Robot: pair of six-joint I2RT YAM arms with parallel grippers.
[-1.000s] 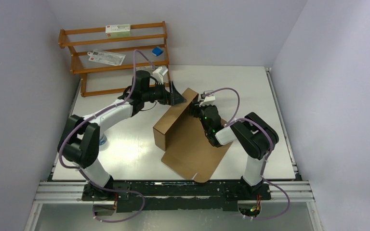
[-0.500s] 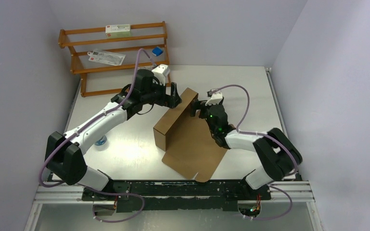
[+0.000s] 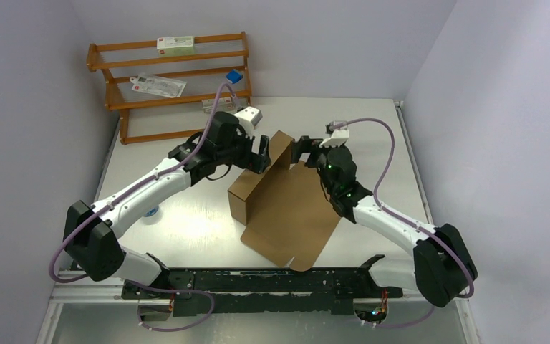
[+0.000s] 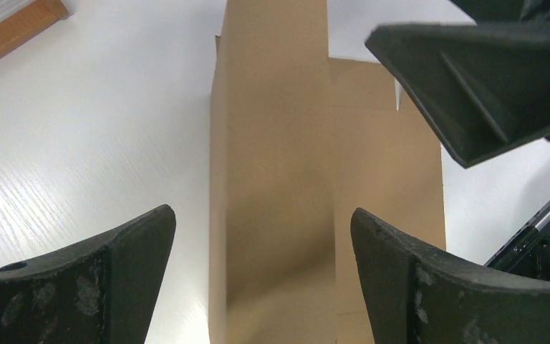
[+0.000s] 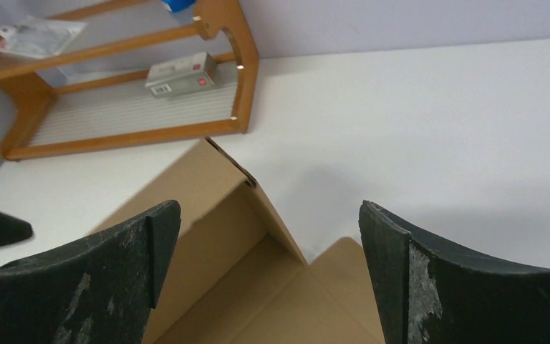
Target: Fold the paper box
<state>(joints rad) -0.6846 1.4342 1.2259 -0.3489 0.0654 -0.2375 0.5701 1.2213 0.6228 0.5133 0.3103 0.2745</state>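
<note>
The paper box is a plain brown cardboard sheet lying on the white table, with one long wall folded up along its left side. My left gripper hovers open over the wall's far end, and the box fills the space below its open jaws. My right gripper hangs open just right of that far corner, holding nothing. In the right wrist view the upright wall and an end flap of the box lie under the gripper.
A wooden rack stands at the back left, holding a white carton, a flat packet and a blue item. A small round object lies by the left arm. Side walls close in the table.
My right gripper has opened, let go of the raised wall and drawn back up and to the right. My left gripper has shifted slightly away from the wall's far corner. The wall stays upright.
</note>
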